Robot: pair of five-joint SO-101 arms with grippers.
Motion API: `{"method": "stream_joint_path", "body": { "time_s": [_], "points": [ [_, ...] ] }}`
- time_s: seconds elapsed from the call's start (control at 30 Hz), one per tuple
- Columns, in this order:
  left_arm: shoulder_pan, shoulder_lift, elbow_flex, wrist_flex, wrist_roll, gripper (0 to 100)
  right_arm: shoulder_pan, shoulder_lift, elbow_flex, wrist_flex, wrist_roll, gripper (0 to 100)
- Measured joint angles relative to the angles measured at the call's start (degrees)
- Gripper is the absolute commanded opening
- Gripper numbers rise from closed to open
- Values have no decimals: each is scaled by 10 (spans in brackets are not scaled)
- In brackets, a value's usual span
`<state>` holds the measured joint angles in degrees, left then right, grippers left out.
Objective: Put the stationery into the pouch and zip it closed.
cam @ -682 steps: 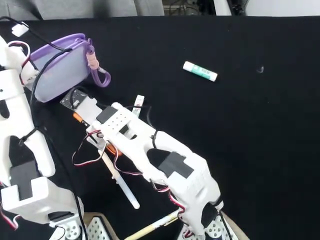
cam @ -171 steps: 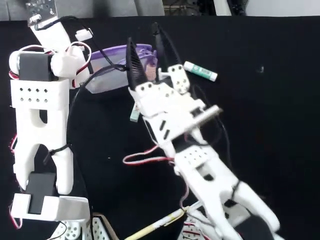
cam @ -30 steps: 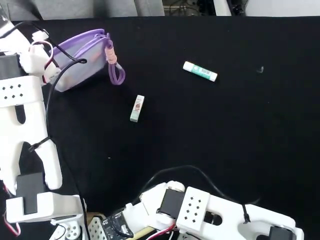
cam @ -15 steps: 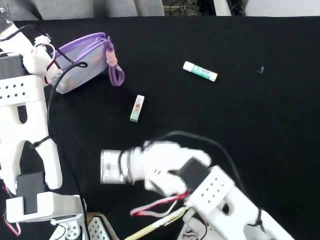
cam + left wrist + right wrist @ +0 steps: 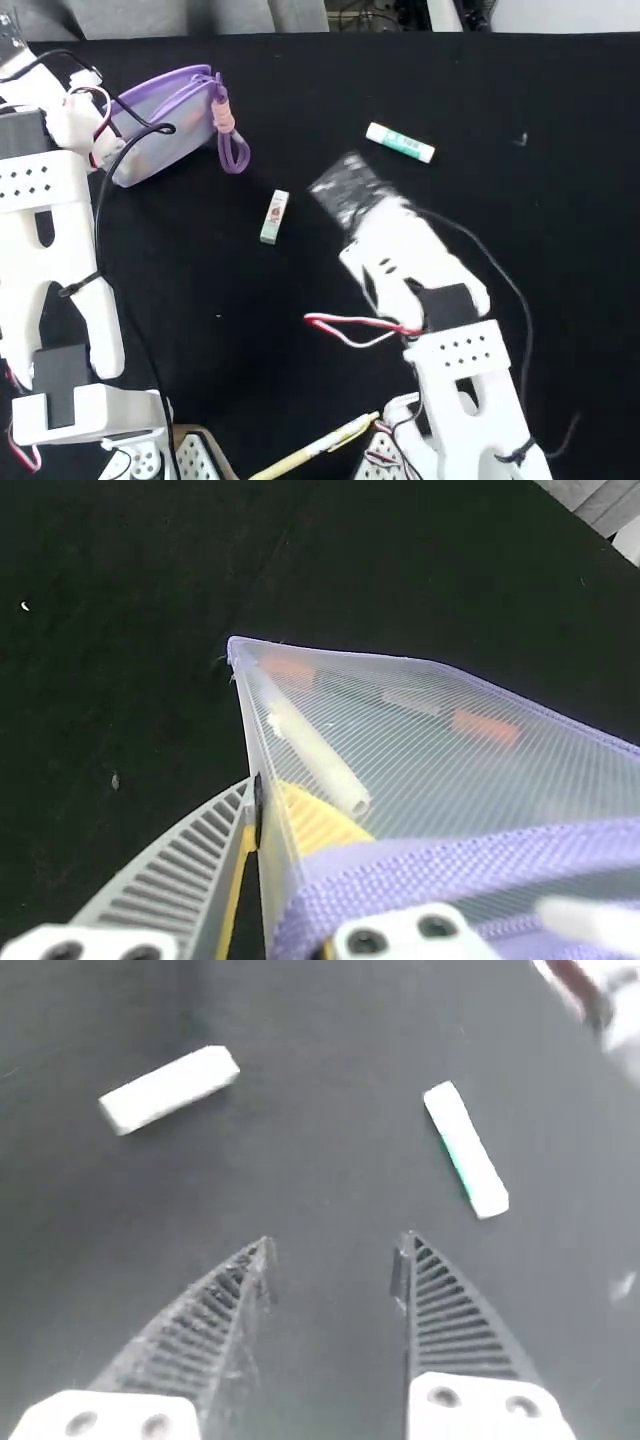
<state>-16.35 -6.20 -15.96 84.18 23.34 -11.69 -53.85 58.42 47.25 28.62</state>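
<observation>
Right gripper (image 5: 335, 1250) spread, left gripper (image 5: 255, 780) pinching the pouch (image 5: 430, 750).
Eraser (image 5: 170, 1088) and glue stick (image 5: 465, 1163) lie ahead of the right tips, labels unreadable; that arm has swung forward.

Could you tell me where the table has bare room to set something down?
The widest bare cloth lies right of the glue stick and the right arm, out to the table edge. A smaller patch lies below the eraser, between the two arms. It is crowded by the pouch in the left tool, and around the open right tool.

No legible text, numbers, or signs
</observation>
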Motion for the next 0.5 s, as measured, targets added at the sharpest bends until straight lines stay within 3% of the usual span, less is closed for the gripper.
{"method": "stream_joint_path", "body": {
  "time_s": [0.2, 0.5],
  "points": [
    [0, 0, 0, 0, 0, 30, 25, 0, 129, -120, -103, 194],
    [0, 0, 0, 0, 0, 30, 28, 0, 345, -406, -113, 194]
  ]
}}
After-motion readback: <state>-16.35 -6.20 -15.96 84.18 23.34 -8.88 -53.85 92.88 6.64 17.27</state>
